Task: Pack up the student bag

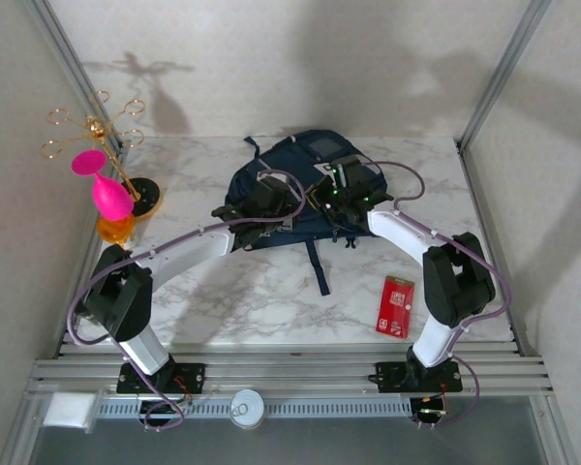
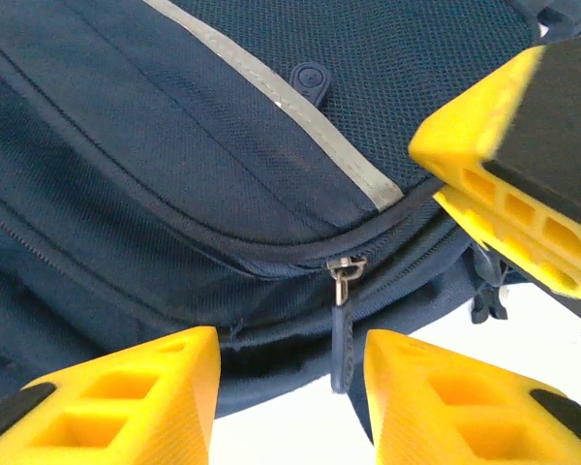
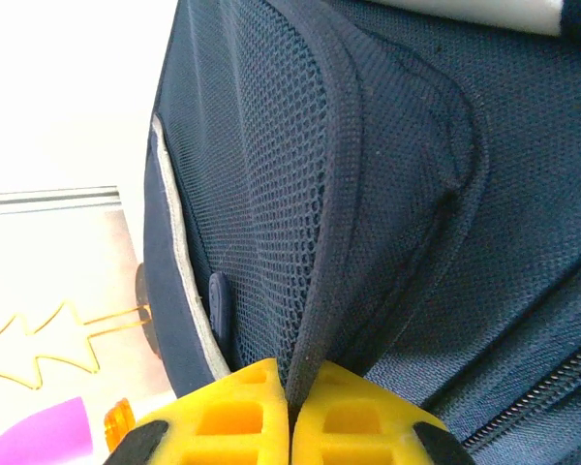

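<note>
Top external: student bag (image 1: 289, 160) lengthwise left-to-right.

There is one student bag (image 1: 305, 155), navy blue, in the far middle. One red packet (image 1: 395, 306) lies at the near right. At the far left there are one golden wire stand (image 1: 95, 126), one pink goblet (image 1: 105, 189) and one orange piece (image 1: 116, 230) just under it. The robot arms are two: the left arm (image 1: 189, 247) and the right arm (image 1: 407, 232). At the near edge there are one white round disc (image 1: 245, 408) and one white block (image 1: 70, 410).
</note>
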{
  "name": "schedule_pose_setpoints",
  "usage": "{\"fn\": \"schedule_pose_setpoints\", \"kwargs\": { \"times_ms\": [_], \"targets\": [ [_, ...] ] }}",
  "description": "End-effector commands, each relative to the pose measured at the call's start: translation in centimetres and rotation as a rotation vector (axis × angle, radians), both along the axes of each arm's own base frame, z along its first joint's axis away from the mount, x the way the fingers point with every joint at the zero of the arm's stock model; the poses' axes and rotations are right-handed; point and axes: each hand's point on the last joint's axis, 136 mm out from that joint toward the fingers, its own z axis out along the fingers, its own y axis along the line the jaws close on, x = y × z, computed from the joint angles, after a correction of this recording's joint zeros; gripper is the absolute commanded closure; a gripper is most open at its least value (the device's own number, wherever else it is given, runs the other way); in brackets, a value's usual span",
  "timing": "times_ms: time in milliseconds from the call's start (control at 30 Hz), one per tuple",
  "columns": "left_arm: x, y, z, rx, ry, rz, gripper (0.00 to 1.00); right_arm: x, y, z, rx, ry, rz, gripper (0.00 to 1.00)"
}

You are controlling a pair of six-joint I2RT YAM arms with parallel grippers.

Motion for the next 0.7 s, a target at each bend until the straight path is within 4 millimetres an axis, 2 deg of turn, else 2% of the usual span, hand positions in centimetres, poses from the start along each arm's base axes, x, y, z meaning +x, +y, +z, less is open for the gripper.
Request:
{"fn": "schedule_pose_setpoints", "kwargs": {
  "times_ms": [0, 267, 400, 500, 667],
  "targets": [
    [0.6, -1.1, 0.7, 0.008, -0.031, -0.017, 0.59, 0.3, 0.5, 4.0, 0.078, -0.101, 0.015, 1.0],
    [1.1, -3.4, -1.2, 0.019, 0.003, -0.057, 0.61, 0.4, 0.7, 3.6, 0.089, -0.096, 0.017, 1.0],
    [1.9, -3.3, -2.4, 0.058, 0.021, -0.017, 0.66, 0.4, 0.7, 3.6, 0.092, -0.096, 0.016, 1.0],
    [2.1, -3.8, -2.7, 0.039, 0.022, -0.025, 0.69, 0.4, 0.7, 3.6, 0.097, -0.095, 0.015, 1.0],
    [2.4, -3.1, -2.9, 0.056, 0.016, 0.007, 0.77, 0.6, 0.6, 3.6, 0.095, -0.099, 0.01, 1.0]
  ]
}}
